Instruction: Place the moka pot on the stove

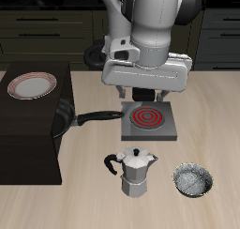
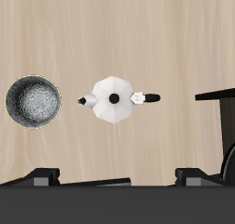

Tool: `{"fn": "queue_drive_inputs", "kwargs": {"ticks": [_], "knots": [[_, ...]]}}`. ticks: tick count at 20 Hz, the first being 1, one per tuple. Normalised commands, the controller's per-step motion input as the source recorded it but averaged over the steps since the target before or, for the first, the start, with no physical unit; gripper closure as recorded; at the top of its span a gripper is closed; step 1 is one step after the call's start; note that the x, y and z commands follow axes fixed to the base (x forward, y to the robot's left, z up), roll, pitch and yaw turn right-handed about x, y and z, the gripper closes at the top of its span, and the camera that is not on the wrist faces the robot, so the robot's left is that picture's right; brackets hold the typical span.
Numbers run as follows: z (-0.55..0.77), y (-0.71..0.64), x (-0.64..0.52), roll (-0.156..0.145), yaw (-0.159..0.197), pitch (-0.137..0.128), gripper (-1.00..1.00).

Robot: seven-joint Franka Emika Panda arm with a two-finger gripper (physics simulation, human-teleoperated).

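White-grey arm (image 1: 155,22), dark joint bands, black gripper (image 2: 117,178).

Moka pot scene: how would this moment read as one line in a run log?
moka pot: upright on table, not held | stove: bare, behind pot | pincer: above stove, holds nothing | crinkled bowl: beside pot
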Motion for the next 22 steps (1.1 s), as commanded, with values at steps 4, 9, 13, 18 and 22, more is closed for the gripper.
{"fn": "queue_drive_inputs", "kwargs": {"ticks": [4,9,13,18,22], "knots": [[-0.28,0.03,0.16,0.003,-0.002,0.017,-1.00],[-0.26,0.04,0.10,-0.003,0.016,0.006,-1.00],[-0.21,0.02,0.03,-0.011,0.003,-0.016,-1.00],[-0.17,-0.01,0.00,0.000,0.004,-0.039,-1.00],[-0.25,-0.04,0.04,-0.021,-0.007,-0.053,-1.00]]}}
